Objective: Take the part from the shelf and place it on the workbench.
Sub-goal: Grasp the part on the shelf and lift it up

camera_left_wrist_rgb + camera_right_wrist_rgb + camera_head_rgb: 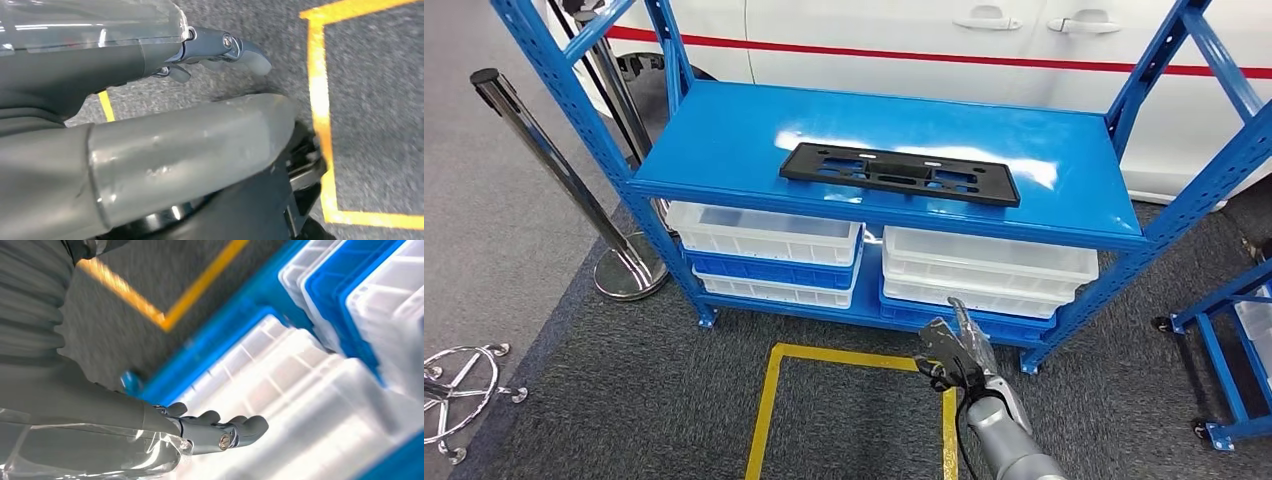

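Right hand (954,345) low, fingers loosely apart, holding nothing, with black flat part (899,173) lying crosswise on shelf (724,140) above-ahead.

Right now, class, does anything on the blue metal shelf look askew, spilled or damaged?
Only slightly: the flat black plastic part lies a little skewed to the blue metal shelf front edge, right end nearer it. The stacked white and blue plastic bins below sit squarely; no spill or damage shows.

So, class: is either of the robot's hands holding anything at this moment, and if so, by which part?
Nothing is held. The right hand is low, empty, in front of the shelf, the left hand hangs empty over the floor, and the black part lies untouched on the shelf.
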{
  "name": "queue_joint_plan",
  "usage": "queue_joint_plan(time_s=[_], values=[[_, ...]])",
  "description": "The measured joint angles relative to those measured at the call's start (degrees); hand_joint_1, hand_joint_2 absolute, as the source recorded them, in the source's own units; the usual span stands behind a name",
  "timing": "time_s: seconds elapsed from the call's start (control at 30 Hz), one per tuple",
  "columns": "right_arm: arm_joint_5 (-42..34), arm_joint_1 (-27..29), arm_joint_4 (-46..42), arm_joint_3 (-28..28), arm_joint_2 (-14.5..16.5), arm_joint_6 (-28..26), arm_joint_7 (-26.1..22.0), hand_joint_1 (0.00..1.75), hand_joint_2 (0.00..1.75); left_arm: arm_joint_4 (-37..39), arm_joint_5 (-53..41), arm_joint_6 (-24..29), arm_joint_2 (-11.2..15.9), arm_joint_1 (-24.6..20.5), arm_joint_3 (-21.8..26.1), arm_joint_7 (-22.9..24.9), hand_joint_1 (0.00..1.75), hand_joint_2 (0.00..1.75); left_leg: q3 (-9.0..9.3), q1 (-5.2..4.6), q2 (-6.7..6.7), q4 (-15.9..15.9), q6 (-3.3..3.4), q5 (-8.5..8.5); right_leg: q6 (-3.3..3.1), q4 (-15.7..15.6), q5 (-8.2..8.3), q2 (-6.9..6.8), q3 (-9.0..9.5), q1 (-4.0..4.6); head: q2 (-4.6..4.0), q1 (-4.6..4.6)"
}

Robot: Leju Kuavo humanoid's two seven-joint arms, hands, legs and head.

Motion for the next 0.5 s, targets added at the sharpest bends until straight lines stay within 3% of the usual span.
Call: queue_joint_plan(time_s=[0.03,0.07,0.13,0.2,0.23,0.37,0.43,0.5], values=[[1.4,0.02,-0.77,0.8,0.13,-0.88,0.17,0.0,1.31,0.0,-0.51,-0.08,0.0,-0.2,0.1,-0.02,0.0,0.0,-1.27,0.22,0.0,2.4,-0.26,-0.49,0.02,0.04,-0.03,-0.02,0.0,-0.04,0.0,-0.02],[2.81,0.03,-1.6,1.64,0.23,-1.81,0.34,0.0,0.87,0.0,-1.05,-0.16,0.0,-0.36,0.2,-0.03,0.0,0.0,-1.6,0.43,0.01,2.79,-0.48,0.14,0.09,0.11,-0.07,-0.03,0.01,-0.11,0.0,-0.02],[5.5,0.01,-3.38,3.44,0.48,-3.75,0.6,0.0,0.0,0.0,-2.1,-0.3,0.0,-0.74,0.41,-0.03,0.0,0.0,0.83,0.79,0.09,-2.66,-0.84,4.1,0.44,0.44,-0.3,0.02,0.08,-0.34,0.0,-0.02],[7.83,-0.25,-5.04,5.47,0.72,-5.89,0.72,0.0,0.0,0.0,-3.17,-0.45,-0.12,-1.36,0.65,-0.04,0.0,0.0,3.93,0.9,0.16,-9.48,-0.75,6.78,1.1,1.06,-0.64,0.06,-0.16,-0.37,0.0,0.01],[8.81,-0.51,-5.62,6.59,0.85,-7.03,0.68,0.0,0.0,0.0,-3.77,-0.54,-0.2,-1.72,0.82,-0.04,0.0,0.0,4.63,0.84,0.14,-11.25,-0.44,7.17,1.48,1.33,-0.73,0.07,-0.38,-0.28,0.0,0.03],[10.84,-1.62,-6.6,11.52,1.22,-12.28,-0.59,0.0,0.0,0.0,-6.39,-1.0,-0.46,-2.65,1.5,-0.14,0.0,0.0,4.66,0.61,0.11,-12.08,1.29,7.33,2.65,2.12,-1.2,0.15,-0.97,-0.31,0.0,0.07],[10.04,-2.06,-6.75,14.12,1.23,-14.73,-1.47,0.0,0.0,0.0,-7.53,-1.2,-0.67,-3.1,1.66,-0.31,0.0,0.0,4.67,0.68,0.35,-12.3,2.02,7.51,3.0,6.4,-3.79,0.18,-2.9,-0.42,0.0,0.08],[8.34,-2.31,-6.76,16.96,1.22,-16.78,-2.21,0.0,0.0,0.0,-8.49,-1.33,-0.9,-3.45,1.88,-0.44,0.0,0.0,4.62,0.45,0.73,-12.29,2.46,7.45,3.14,14.1,-7.24,0.2,-6.68,-0.36,0.0,0.08]])
